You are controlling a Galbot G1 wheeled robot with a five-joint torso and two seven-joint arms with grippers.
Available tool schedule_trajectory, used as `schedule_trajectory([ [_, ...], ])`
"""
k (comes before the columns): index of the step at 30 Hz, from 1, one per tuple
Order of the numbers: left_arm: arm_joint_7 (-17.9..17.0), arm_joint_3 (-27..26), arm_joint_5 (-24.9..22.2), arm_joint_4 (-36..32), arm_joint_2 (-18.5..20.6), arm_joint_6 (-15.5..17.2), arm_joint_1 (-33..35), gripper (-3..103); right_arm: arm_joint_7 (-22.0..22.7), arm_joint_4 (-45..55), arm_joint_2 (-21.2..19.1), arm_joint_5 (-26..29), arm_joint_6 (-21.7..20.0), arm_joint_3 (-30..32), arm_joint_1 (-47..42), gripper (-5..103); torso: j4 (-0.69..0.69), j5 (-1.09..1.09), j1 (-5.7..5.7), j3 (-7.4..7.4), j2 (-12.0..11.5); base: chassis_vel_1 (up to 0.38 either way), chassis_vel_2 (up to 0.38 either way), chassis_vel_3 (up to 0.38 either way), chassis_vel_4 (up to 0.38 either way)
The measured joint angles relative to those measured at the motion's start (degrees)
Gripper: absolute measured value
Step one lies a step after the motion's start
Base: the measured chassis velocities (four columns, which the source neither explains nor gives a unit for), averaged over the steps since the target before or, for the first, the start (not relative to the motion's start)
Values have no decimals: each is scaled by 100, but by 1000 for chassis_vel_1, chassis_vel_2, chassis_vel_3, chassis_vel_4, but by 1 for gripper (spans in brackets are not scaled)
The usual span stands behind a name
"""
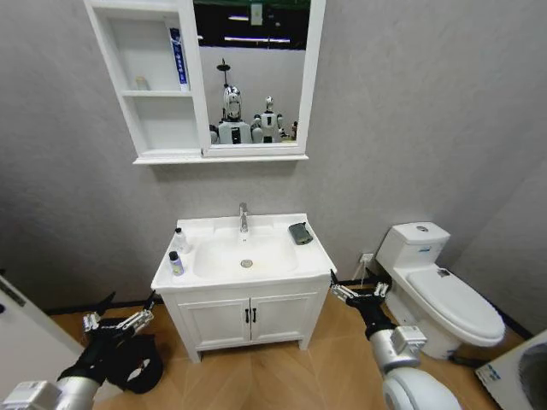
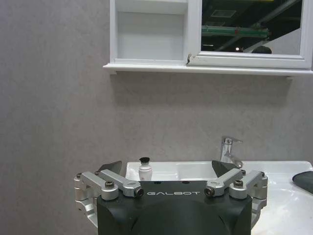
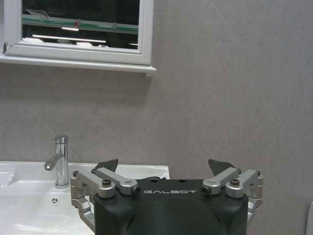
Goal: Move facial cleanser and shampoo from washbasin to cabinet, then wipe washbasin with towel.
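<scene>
The washbasin is glossy white ceramic, smooth, with a polished chrome tap at its rear edge and a metal drain. At its rear right corner the towel is dark matt cloth. The cabinet is smooth white painted board beside mirror glass. The wall is grey and faintly textured, the floor wood-look planking. The left gripper and right gripper have brushed metal links on matt black plastic.

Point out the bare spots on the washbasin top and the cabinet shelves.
On the washbasin, the right rim in front of the towel is bare. The left rim is crowded by two bottles. In the cabinet, the lower shelf is bare; the upper holds a tube.
</scene>
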Motion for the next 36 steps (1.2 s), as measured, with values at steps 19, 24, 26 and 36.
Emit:
schedule_trajectory([
  [19,-784,895,680,378,431,520,-1098,100,-206,-457,-305,288,-168,108,503,100,-1,-1,-5,-1,2,-41,38,32,-27],
  [24,-975,1146,686,777,733,666,-1640,100,-330,-482,-321,296,-173,127,574,100,-4,-1,-1,0,1,0,0,0,0],
  [26,-1007,1247,706,984,799,674,-1761,100,-344,-500,-333,296,-200,115,637,100,-3,0,0,0,0,0,0,0,0],
  [36,-1047,1419,931,1962,798,513,-2104,100,-338,-571,-442,483,-394,87,1014,100,-1,-1,-1,0,0,0,0,0,0],
])
